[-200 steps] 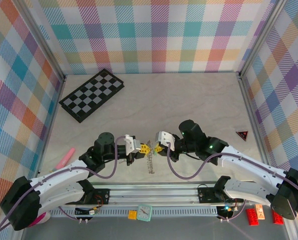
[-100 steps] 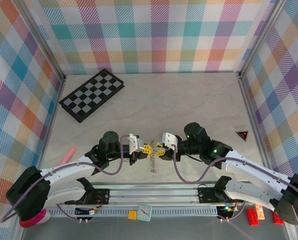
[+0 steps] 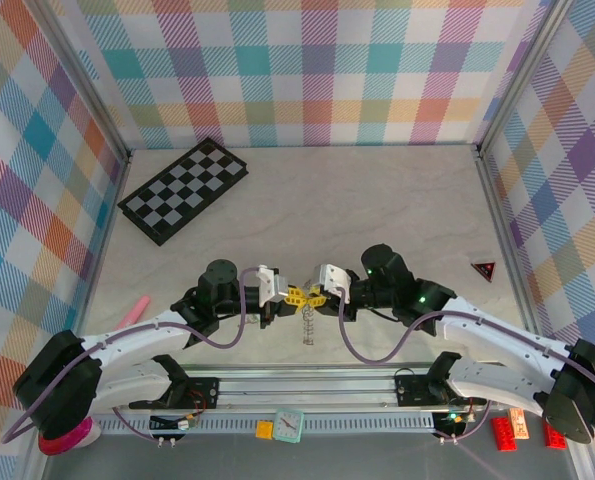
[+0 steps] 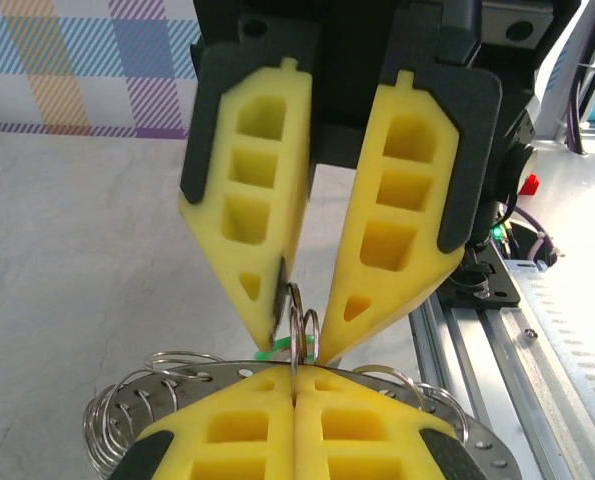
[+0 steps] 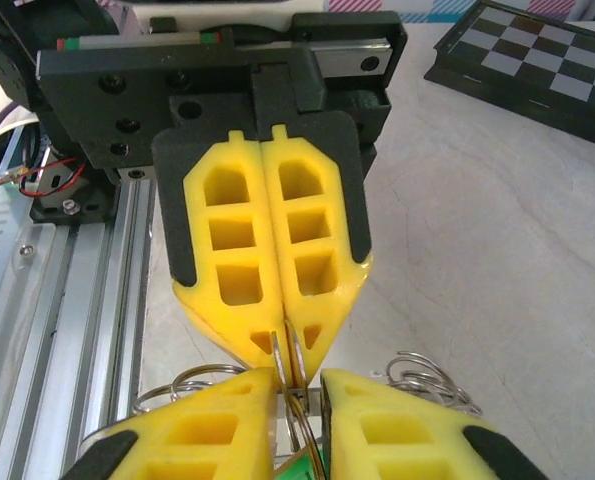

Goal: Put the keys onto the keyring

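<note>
My left gripper (image 3: 294, 296) and right gripper (image 3: 316, 297) meet tip to tip above the table's near middle. The keyring (image 3: 306, 325), grey metal with small wire loops on its rim, hangs below them. In the left wrist view my left gripper (image 4: 295, 385) is shut on a loop of the keyring (image 4: 127, 415). Opposite it, the right gripper (image 4: 299, 332) is open around thin rings and a mint-green key (image 4: 271, 347). From the right wrist, my right gripper (image 5: 299, 405) is still open by a narrow gap, facing the left gripper (image 5: 285, 345). A second key is hidden.
A folded chessboard (image 3: 184, 188) lies at the back left. A pink object (image 3: 130, 315) sits at the left and a red triangle (image 3: 484, 268) at the right. The metal rail (image 3: 307, 385) runs along the near edge, with a small clock (image 3: 289, 425) and red bricks (image 3: 502, 432) beyond it.
Both grippers have stayed tip to tip, barely moving. The keyring still hangs below them and has swung a little to the right.
</note>
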Robot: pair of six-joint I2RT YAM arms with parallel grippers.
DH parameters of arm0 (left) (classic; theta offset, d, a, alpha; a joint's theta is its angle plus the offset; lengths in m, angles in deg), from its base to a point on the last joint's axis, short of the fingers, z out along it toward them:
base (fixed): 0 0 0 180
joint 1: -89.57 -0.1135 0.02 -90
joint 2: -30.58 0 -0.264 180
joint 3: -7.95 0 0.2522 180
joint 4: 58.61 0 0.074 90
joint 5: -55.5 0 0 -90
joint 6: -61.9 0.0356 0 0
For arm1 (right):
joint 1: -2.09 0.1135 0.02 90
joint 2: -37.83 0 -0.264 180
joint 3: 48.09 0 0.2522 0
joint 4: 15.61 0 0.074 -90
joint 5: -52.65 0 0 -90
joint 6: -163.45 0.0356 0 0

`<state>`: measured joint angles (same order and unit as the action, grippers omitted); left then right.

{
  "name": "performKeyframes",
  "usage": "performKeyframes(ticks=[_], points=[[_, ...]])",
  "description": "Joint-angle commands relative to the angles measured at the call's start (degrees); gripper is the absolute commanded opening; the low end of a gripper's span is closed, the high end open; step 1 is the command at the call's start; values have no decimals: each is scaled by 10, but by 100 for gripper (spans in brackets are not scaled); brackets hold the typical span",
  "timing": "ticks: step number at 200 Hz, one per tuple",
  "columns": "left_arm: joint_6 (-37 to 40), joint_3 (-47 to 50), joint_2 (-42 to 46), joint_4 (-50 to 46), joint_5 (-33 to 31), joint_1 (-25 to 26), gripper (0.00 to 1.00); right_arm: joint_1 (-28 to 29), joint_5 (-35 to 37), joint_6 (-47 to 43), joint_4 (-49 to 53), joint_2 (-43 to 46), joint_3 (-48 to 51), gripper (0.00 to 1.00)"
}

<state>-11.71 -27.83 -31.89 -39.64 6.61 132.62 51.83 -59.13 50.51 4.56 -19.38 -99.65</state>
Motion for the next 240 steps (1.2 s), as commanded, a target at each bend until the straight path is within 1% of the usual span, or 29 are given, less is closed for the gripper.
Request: performKeyframes(ticks=[1,11,19,24,29,37,43,55,67,90,123,153,240], points=[[-6,-16,2,47,27,4,0,1,-20,0,-6,-7,-3,13],[-6,-14,6,46,24,4,0,1,-26,-2,-6,-7,-5,7],[-6,-13,8,43,17,3,0,1,-27,-4,-5,-6,-5,0],[-6,-13,11,38,11,4,0,1,-26,-5,-3,-5,-7,0],[-5,-13,13,29,1,4,6,1,-26,-8,0,-4,-9,0],[1,-17,20,5,-14,4,21,1,-24,-12,9,-2,-15,0],[10,-21,27,-20,-25,4,27,1,-22,-17,20,0,-21,0],[32,-35,43,-87,-45,4,33,1,-17,-28,48,2,-34,0],[55,-52,60,-154,-60,4,34,1,-9,-44,77,1,-48,0],[88,-74,79,-237,-77,3,34,1,8,-75,126,-11,-77,0],[97,-94,77,-269,-60,4,34,2,12,-89,158,-34,-114,0],[100,-106,60,-275,-40,4,33,5,12,-100,172,-47,-138,0],[99,-121,34,-264,-26,5,18,23,8,-110,203,-87,-180,0]])
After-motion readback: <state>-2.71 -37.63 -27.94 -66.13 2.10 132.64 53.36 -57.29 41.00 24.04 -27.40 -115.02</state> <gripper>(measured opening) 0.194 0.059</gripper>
